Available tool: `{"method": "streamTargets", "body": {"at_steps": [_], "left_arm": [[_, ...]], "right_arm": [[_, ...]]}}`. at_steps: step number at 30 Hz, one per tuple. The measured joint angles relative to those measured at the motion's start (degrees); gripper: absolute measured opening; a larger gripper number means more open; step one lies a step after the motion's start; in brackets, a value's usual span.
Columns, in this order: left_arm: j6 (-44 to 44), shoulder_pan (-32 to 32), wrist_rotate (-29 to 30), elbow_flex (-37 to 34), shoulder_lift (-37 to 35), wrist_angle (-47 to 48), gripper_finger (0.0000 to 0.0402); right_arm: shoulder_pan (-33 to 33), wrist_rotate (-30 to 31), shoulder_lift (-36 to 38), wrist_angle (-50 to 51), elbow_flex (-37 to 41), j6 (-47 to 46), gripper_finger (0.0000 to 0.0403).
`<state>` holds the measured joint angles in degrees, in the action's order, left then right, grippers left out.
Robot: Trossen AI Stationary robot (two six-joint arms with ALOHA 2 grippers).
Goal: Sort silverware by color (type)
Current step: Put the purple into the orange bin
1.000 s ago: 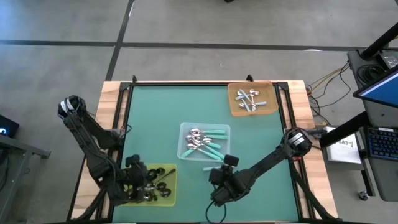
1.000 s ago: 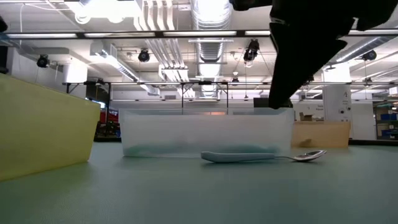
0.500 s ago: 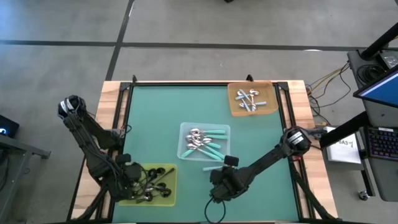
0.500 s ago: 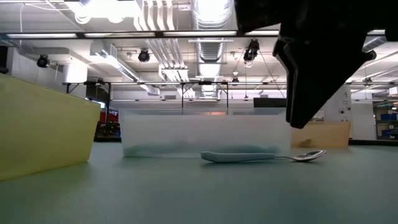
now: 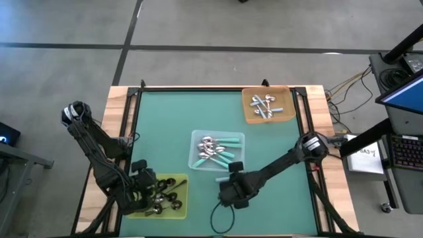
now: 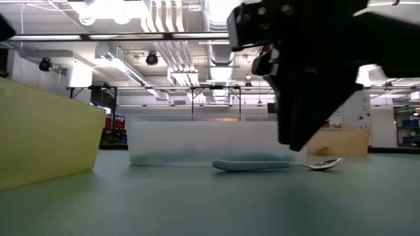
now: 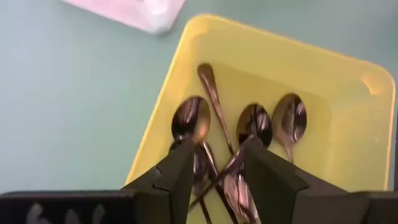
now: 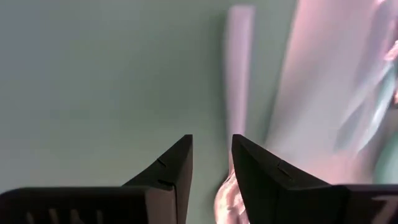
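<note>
Sorting spoons by kind: last loose teal-handled spoon pending.

Left: left gripper (image 7: 214, 177) over yellow tray (image 5: 180, 201) of dark spoons (image 7: 254, 122), jaws slightly parted, nothing held. Centre: clear tray (image 5: 196, 162) of teal spoons; loose teal-handled spoon (image 6: 272, 164) flat on table (image 5: 165, 119) just beside it. Right gripper (image 8: 210, 171) near that spoon, jaws narrowly parted, empty. Advised: lower square across handle, pinch mid-handle, lift clear of tray wall. Far right: orange tray (image 5: 248, 116), silver pieces.

Grey concrete floor (image 5: 198, 26) around the table, bright ceiling strip lights (image 6: 118, 36) and ducts overhead
</note>
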<state>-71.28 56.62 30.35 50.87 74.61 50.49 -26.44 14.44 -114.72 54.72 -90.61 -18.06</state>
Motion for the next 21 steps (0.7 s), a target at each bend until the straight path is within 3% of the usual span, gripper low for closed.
{"method": "streamTargets", "body": {"at_steps": [5,12,21], "left_arm": [[0.3,0.0,3.3,0.0,0.0,-0.1,0.0125],[0.4,0.0,3.7,0.0,0.0,-0.1,0.0125],[3.3,0.0,3.7,0.0,0.0,-0.1,0.0125]], "right_arm": [[3.3,0.1,0.0,-2.0,0.0,0.2,0.0105],[6.4,-5.6,0.0,-5.2,2.2,0.3,0.0105],[6.7,-6.9,0.2,-11.2,6.1,2.0,0.0105]]}}
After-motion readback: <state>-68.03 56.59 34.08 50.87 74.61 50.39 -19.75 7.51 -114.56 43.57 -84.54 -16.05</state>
